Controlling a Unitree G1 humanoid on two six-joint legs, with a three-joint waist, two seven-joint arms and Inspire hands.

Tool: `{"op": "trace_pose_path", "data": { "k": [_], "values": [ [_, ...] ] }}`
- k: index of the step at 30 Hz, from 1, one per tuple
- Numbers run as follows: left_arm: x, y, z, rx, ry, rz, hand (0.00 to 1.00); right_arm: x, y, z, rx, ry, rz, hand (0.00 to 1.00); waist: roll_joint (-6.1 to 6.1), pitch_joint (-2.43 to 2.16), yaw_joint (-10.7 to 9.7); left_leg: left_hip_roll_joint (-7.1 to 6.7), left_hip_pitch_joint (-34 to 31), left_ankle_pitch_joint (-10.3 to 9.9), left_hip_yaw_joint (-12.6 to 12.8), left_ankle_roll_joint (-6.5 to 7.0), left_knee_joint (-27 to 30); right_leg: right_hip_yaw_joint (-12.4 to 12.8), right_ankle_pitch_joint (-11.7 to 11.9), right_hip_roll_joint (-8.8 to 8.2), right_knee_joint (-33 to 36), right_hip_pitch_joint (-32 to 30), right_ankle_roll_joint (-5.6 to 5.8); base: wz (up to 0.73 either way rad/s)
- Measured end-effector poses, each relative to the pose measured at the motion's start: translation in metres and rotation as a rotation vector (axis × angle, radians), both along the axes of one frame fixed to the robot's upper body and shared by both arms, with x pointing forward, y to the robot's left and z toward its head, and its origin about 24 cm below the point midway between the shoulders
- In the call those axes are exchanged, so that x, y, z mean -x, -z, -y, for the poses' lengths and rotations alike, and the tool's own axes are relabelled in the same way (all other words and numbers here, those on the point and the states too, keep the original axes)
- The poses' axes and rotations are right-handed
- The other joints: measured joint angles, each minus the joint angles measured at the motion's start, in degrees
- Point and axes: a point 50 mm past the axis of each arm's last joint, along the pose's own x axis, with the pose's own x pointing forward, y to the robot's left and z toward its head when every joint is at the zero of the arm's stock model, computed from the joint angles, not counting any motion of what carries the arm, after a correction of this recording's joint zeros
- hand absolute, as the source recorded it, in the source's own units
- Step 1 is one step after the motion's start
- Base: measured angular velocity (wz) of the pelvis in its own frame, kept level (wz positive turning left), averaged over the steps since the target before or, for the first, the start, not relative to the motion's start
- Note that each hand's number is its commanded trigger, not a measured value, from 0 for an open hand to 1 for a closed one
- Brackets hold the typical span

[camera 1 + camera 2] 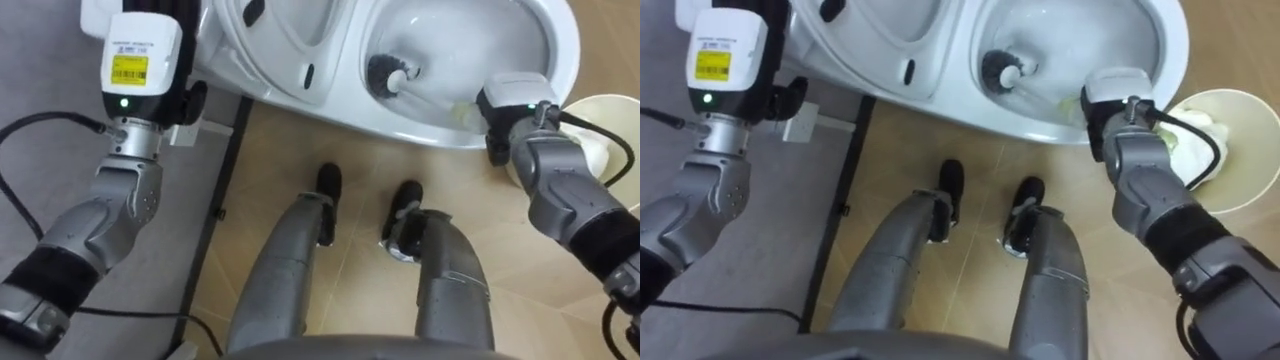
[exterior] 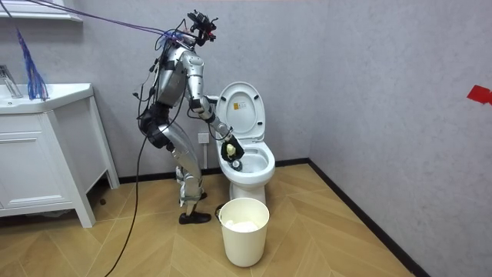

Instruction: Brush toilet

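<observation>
Two robot hands show from above, and you stand right in front of the toilet point(image 1: 440, 125) with its lid point(image 2: 239, 108) up. Your right robot hand point(image 1: 512, 108) is at the near rim of the bowl point(image 1: 470, 40). In the room view it looks wrapped round the yellow end of the toilet brush point(image 1: 388, 76). The white handle slants from that hand down into the bowl. The dark, round brush head sits low inside, close to the hole at the bottom.

Your left robot hand point(image 1: 186, 100) is up by the outside of the toilet, next to the raised lid and away from the brush. You cannot tell if it is spread or pressed together.

A white bucket point(image 2: 246, 235) stands on the wooden floor point(image 2: 346, 231) just beside the toilet, on your right. A white cabinet point(image 2: 46, 169) stands well apart, at the room view's left.
</observation>
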Motion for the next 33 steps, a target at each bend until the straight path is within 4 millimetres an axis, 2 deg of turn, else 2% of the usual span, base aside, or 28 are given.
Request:
{"op": "trace_pose_path", "data": {
  "k": [5, 7, 8, 9, 10, 11, 12, 15, 17, 19, 21, 24, 27, 28, 29, 31, 33],
  "values": [
    [-0.001, 0.000, 0.002, 0.003, 0.009, 0.010, 0.00, -0.008, -0.003, 0.014, 0.048, 0.014, -0.004, 1.00, -0.20, 0.09, 0.12, -0.19, 0.05, 0.02, 0.05, 0.10, -0.12, -0.13, -0.19, -0.35, 0.36, -0.01, -0.01, 0.03],
    [-0.006, 0.000, 0.006, 0.008, 0.026, 0.004, 0.00, -0.020, -0.003, 0.035, 0.009, 0.080, -0.026, 1.00, -0.56, 0.18, 0.15, -0.75, 0.18, -0.03, 0.34, 0.29, -0.09, -0.09, -0.62, -1.21, 1.49, -0.30, 0.22, 0.10],
    [-0.007, -0.002, 0.007, 0.005, 0.033, 0.010, 0.00, -0.023, -0.003, 0.039, -0.004, 0.096, -0.031, 1.00, -1.05, 0.18, -0.10, -1.07, 0.15, 0.03, 0.38, 0.30, -0.18, 0.30, -0.75, -1.47, 1.98, -0.73, 0.29, 0.12],
    [-0.011, -0.006, 0.009, -0.007, 0.050, 0.026, 0.00, -0.028, -0.005, 0.048, -0.036, 0.134, -0.025, 1.00, -2.09, 0.48, -0.03, -1.65, 0.07, 0.47, 0.78, 0.47, -0.59, 0.58, -1.06, -2.28, 2.99, -1.48, 0.29, 0.17],
    [-0.015, -0.012, 0.009, -0.021, 0.061, 0.042, 0.00, -0.033, -0.007, 0.053, -0.087, 0.173, -0.013, 1.00, -3.05, 0.96, -0.07, -2.24, -0.11, 0.88, 0.80, 0.61, -0.90, 0.66, -1.36, -3.03, 3.98, -2.18, 0.22, 0.20],
    [-0.016, -0.015, 0.009, -0.025, 0.067, 0.052, 0.00, -0.035, -0.008, 0.055, -0.113, 0.190, -0.004, 1.00, -3.58, 1.13, -0.13, -2.40, -0.32, 1.19, 0.80, 0.51, -1.09, 0.68, -1.43, -3.23, 4.22, -2.56, 0.22, 0.22],
    [-0.020, -0.020, 0.010, -0.033, 0.082, 0.075, 0.00, -0.040, -0.012, 0.058, -0.167, 0.226, 0.020, 1.00, -4.42, 1.50, -0.09, -2.65, -0.76, 1.77, 0.79, 0.46, -1.46, 0.72, -1.44, -3.51, 4.54, -3.21, 0.20, 0.21],
    [-0.024, -0.030, 0.012, -0.055, 0.094, 0.137, 0.00, -0.058, -0.035, 0.064, -0.290, 0.297, 0.153, 1.00, -5.71, 2.01, -1.03, -3.51, -2.09, 2.77, 0.59, 0.96, -2.10, 0.75, -1.48, -4.40, 5.50, -5.04, 0.24, 0.20],
    [-0.025, -0.033, 0.012, -0.072, 0.097, 0.159, 0.00, -0.063, -0.047, 0.072, -0.273, 0.308, 0.186, 1.00, -6.58, 2.01, -2.09, -4.40, -2.30, 3.64, 0.68, 0.88, -2.52, 0.85, -1.87, -5.54, 6.60, -5.87, 0.48, 0.23],
    [-0.024, -0.033, 0.009, -0.093, 0.089, 0.165, 0.00, -0.064, -0.052, 0.078, -0.231, 0.288, 0.195, 1.00, -8.09, 1.93, -2.60, -4.44, -1.97, 3.66, 1.05, 0.99, -2.58, 1.34, -1.90, -5.57, 6.75, -5.79, 0.63, -0.02],
    [-0.023, -0.033, 0.007, -0.121, 0.079, 0.168, 0.00, -0.065, -0.056, 0.079, -0.198, 0.265, 0.208, 1.00, -8.57, 1.92, -3.02, -4.41, -1.85, 3.66, 1.21, 1.11, -2.46, 1.48, -1.78, -5.57, 6.72, -5.71, 0.81, -0.06],
    [-0.024, -0.033, 0.007, -0.158, 0.070, 0.155, 0.00, -0.064, -0.056, 0.080, -0.154, 0.243, 0.214, 1.00, -8.54, 1.93, -2.73, -4.43, -1.61, 3.57, 1.56, 1.36, -2.18, 1.99, -1.75, -5.45, 6.67, -5.63, 1.62, -0.11],
    [-0.026, -0.026, 0.011, -0.164, 0.071, 0.100, 0.00, -0.054, -0.041, 0.081, -0.079, 0.208, 0.177, 1.00, -8.10, 2.01, -1.36, -4.48, -0.13, 3.37, 1.70, 1.63, -2.18, 1.73, -1.75, -5.66, 6.42, -4.06, 1.68, -0.06],
    [-0.026, -0.023, 0.016, -0.154, 0.078, 0.079, 0.00, -0.046, -0.030, 0.082, -0.040, 0.193, 0.145, 1.00, -6.60, 1.86, -1.00, -4.24, 0.50, 3.08, 1.09, 1.81, -2.03, 0.63, -1.72, -5.48, 5.46, -2.51, 1.77, 0.08],
    [-0.027, -0.022, 0.020, -0.145, 0.085, 0.073, 0.00, -0.042, -0.024, 0.082, -0.022, 0.188, 0.125, 1.00, -5.62, 1.91, -0.95, -4.23, 0.88, 3.01, 0.62, 1.92, -2.08, 0.27, -1.74, -5.27, 4.85, -1.62, 1.79, 0.15],
    [-0.025, -0.013, 0.031, -0.135, 0.115, 0.029, 0.00, -0.023, 0.002, 0.079, 0.045, 0.159, 0.014, 1.00, -2.82, 1.53, 0.75, -4.02, 1.41, 2.86, 0.17, 2.12, -2.39, 0.26, -1.42, -4.51, 3.31, -0.51, 2.25, -0.01],
    [-0.024, -0.011, 0.033, -0.129, 0.122, 0.016, 0.00, -0.014, 0.017, 0.068, 0.023, 0.152, 0.001, 1.00, -1.33, 1.42, 1.80, -3.97, 1.35, 2.94, 0.53, 2.02, -2.79, 0.48, -0.74, -4.15, 2.77, -0.78, 2.59, -0.18]
  ]
}}
